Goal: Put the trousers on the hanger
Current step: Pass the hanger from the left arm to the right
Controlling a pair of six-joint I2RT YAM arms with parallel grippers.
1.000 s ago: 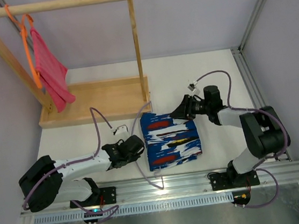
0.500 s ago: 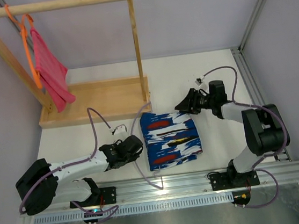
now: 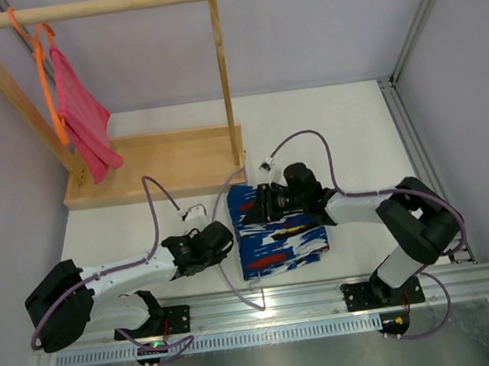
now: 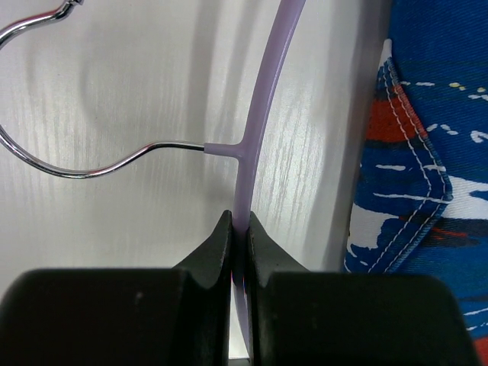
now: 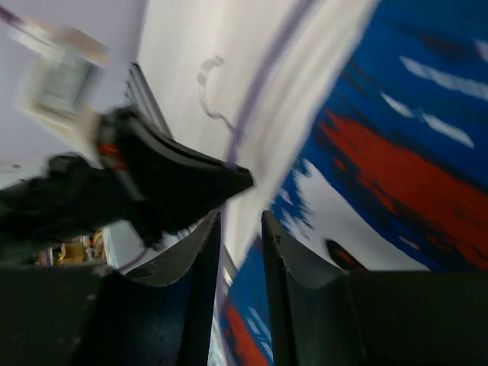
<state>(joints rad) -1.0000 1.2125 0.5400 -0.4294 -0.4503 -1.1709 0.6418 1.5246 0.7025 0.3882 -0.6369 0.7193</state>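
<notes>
The folded trousers (image 3: 288,235), in a blue, white, red and black print, lie flat on the white table between the arms. The pale lavender hanger (image 4: 263,99) lies along their left edge, its metal hook (image 4: 46,164) pointing left. My left gripper (image 4: 239,217) is shut on the hanger's thin arm, just left of the trousers (image 4: 427,114). My right gripper (image 3: 260,206) hovers low over the trousers' far left corner, pointing at the left gripper (image 5: 175,179). Its jaws (image 5: 240,217) stand a narrow gap apart with nothing clearly gripped. The right wrist view is blurred.
A wooden clothes rack (image 3: 118,3) stands at the back left on a wooden base (image 3: 150,167). An orange hanger (image 3: 42,73) with a pink-red cloth (image 3: 83,122) hangs from it. A metal rail (image 3: 276,303) runs along the near edge.
My right gripper swung left from the trousers' far right corner to above their far left corner, and its jaws narrowed. The left gripper and hanger stayed put.
</notes>
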